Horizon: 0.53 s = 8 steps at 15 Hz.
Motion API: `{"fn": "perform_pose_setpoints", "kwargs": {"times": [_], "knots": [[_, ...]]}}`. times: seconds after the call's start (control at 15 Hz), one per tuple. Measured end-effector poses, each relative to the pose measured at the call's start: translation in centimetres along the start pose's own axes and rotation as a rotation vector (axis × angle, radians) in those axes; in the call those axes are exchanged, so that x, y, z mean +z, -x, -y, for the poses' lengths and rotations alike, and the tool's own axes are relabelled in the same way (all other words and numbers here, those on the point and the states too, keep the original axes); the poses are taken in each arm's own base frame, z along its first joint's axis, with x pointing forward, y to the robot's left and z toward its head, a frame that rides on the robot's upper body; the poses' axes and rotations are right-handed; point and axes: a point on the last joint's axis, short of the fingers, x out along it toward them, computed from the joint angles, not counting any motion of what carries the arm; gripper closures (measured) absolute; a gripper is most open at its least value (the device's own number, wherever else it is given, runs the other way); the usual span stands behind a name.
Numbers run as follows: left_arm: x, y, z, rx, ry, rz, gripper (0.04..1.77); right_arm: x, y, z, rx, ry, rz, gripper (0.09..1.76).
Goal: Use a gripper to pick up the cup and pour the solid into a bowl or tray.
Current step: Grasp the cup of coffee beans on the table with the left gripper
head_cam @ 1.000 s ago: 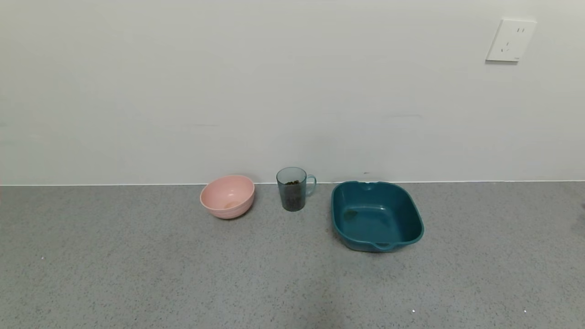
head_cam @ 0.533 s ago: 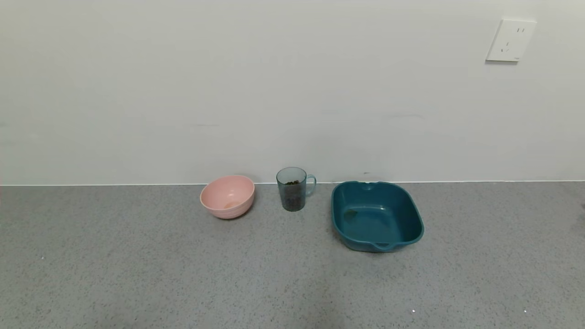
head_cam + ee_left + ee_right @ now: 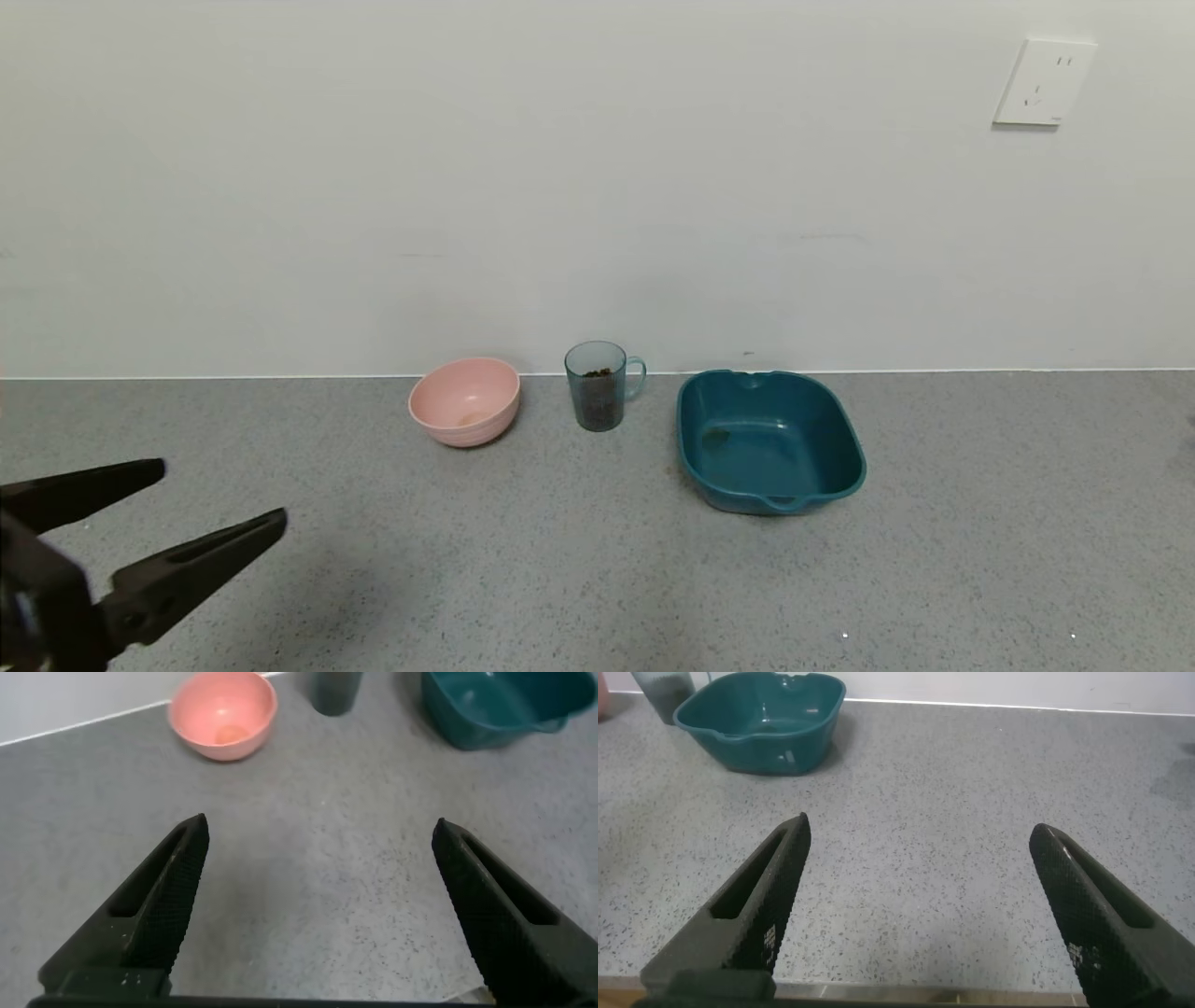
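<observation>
We hold our left gripper (image 3: 219,492) high over the desk (image 3: 523,579), fingers spread, well short of the upright cup (image 3: 597,386); our right gripper (image 3: 920,831) fingers are likewise spread.

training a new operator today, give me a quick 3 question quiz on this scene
1. True or false: the cup lies tipped over on the counter.
2. Which vessel stands on the side of the cup that its handle points to? A) pink bowl B) teal tray
3. Fill in: the brown pellets are inside the ____.

Key
1. False: it stands upright, between bowl and tray.
2. B.
3. Cup. The left gripper hangs open at the counter's near left, well short of it.
</observation>
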Motion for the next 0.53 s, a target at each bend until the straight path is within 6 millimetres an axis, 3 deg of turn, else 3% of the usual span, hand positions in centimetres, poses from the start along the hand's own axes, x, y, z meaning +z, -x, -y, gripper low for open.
{"fn": "perform_pose_setpoints", "kwargs": {"times": [0.27, 0.53], "knots": [[2.2, -6.6, 1.9, -0.112, -0.035, -0.113, 0.09, 0.0, 0.0, 0.0, 0.000, -0.001, 0.000, 0.14], [2.5, -13.9, 4.0, -0.098, -0.055, -0.121, 0.09, 0.0, 0.0, 0.0, 0.000, 0.000, 0.000, 0.14]]}}
